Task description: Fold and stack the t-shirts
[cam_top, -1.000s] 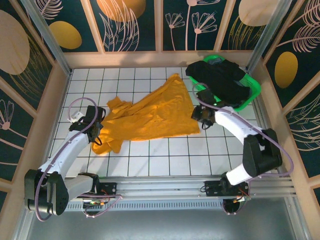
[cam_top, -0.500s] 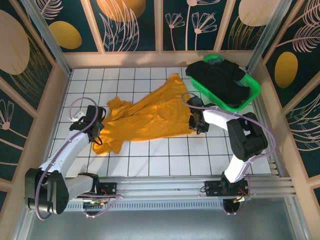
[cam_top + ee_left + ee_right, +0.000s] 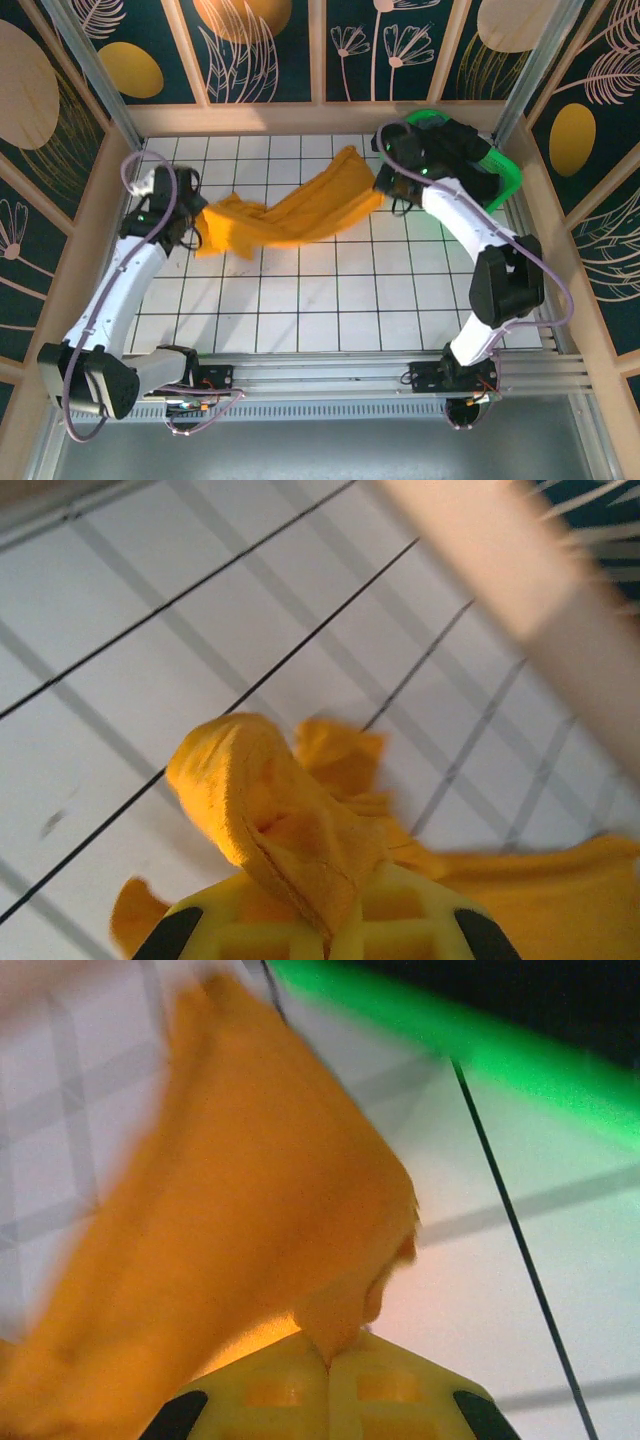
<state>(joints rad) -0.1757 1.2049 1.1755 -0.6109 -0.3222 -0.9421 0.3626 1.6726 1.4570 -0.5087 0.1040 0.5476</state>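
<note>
The mustard t-shirt hangs as a sagging, bunched band above the white tiles, held between both grippers. My left gripper is shut on its left end; in the left wrist view the cloth folds out from the closed yellow fingers. My right gripper is shut on the right end, and the right wrist view has the cloth pinched where the gripper meets. The black t-shirt lies in the green basket, partly hidden behind my right arm.
The green basket stands at the back right corner, close behind my right gripper; its rim runs across the right wrist view. Wooden walls border the tiled floor on the left, back and right. The arm bases sit on the rail at the near edge.
The right gripper closed on the mustard shirt's right edge. Both arms then rose and swung toward the back, lifting the shirt off the tiles, still sagging between the grippers.
</note>
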